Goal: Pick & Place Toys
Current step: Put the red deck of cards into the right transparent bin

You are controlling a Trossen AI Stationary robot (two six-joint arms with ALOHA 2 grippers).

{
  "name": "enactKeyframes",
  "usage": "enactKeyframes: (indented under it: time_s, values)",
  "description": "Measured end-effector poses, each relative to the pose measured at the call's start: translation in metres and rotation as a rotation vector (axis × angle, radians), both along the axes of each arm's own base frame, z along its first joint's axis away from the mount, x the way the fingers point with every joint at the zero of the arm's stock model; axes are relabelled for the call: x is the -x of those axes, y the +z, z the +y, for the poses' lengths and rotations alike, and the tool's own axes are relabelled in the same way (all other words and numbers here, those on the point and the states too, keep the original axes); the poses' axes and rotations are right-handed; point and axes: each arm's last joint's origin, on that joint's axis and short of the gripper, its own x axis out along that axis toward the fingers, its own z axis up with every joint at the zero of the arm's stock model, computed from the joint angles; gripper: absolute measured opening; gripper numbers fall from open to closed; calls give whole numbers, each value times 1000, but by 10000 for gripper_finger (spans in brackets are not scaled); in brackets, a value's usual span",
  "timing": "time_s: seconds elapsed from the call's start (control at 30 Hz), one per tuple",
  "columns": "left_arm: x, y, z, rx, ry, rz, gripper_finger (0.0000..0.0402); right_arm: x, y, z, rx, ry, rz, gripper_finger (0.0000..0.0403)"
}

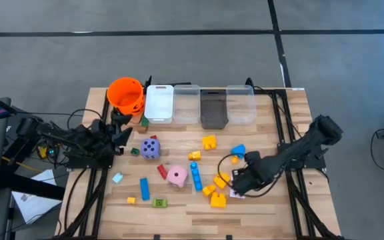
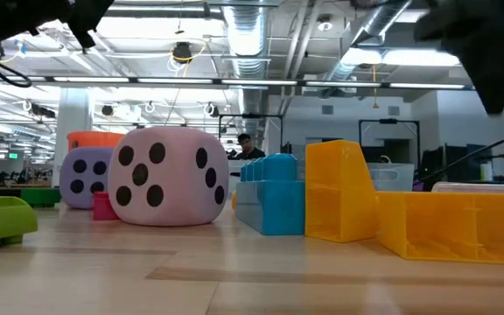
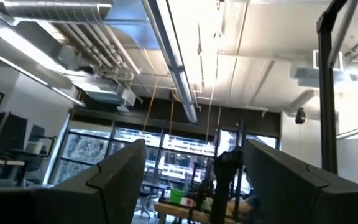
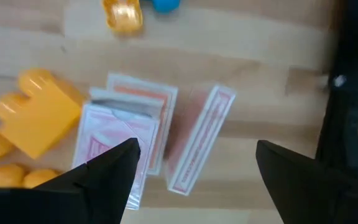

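My right gripper sits low over the tabletop in the lower right part of the high view, jaws spread and holding nothing. In the right wrist view its two dark fingers stand wide apart above the pink-white cards, which lie loosely fanned on the wood; one card lies apart, tilted beside the stack. A yellow block lies just beside the cards.

My left gripper is held high above the left edge of the tabletop, near the orange bucket, jaws released and empty. Its wrist view points up at the ceiling.

Toys are scattered across the middle of the high view: the purple die, the pink die, a tall blue block, a red block and a green block. Four rectangular bins stand in a row along the upper edge, right of the bucket.

In the low view, the pink die stands left of center, the purple die behind it.
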Motion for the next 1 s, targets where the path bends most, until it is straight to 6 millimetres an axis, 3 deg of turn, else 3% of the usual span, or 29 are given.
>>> enactKeyframes:
  time_s: [0.2, 0.4, 0.77, 1.0]
  values:
    - [5, 6, 4, 11, 34, -84, 264, -3, -26, 11, -5, -103, 167, 320]
    - [7, 7, 8, -3, 78, -97, 264, -7, -40, 22, -1, -175, 171, 320]
    - [7, 7, 10, -10, 105, -95, 264, -10, -42, 24, 24, -234, 110, 319]
    - [4, 5, 10, -5, 88, -70, 264, -12, -41, 20, 46, -266, 96, 297]
